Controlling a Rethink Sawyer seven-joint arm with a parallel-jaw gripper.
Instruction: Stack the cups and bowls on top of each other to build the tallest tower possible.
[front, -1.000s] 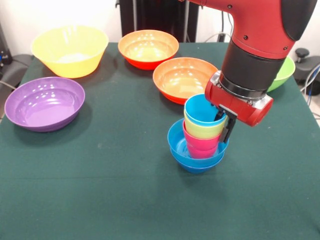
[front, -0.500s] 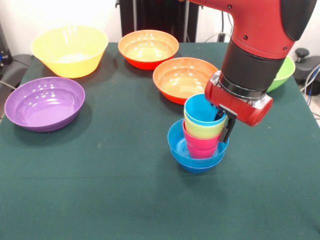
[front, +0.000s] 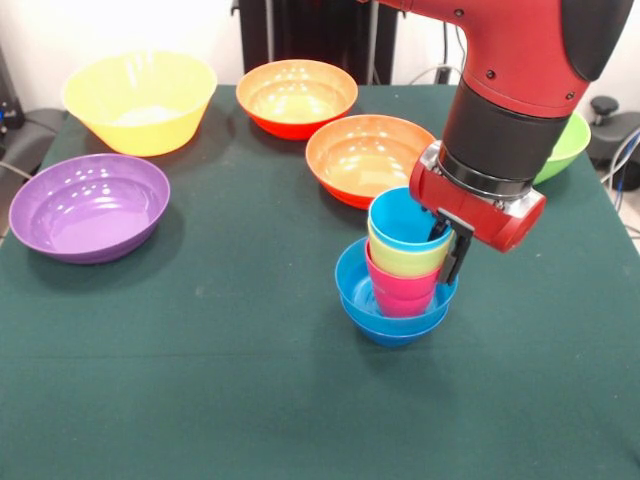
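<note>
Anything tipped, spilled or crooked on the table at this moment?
Nothing spilled or tipped. The cup stack in the small blue bowls leans slightly sideways, with the gripper at the rim of the top blue cup. The other bowls sit upright.

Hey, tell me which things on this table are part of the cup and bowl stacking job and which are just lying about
Part of the job:
tower of small blue bowls with pink, yellow and light blue cups
pincer at the light blue cup's rim
yellow bowl
purple bowl
two orange bowls
lime green bowl

Just lying about:
cables off the table edge
</note>
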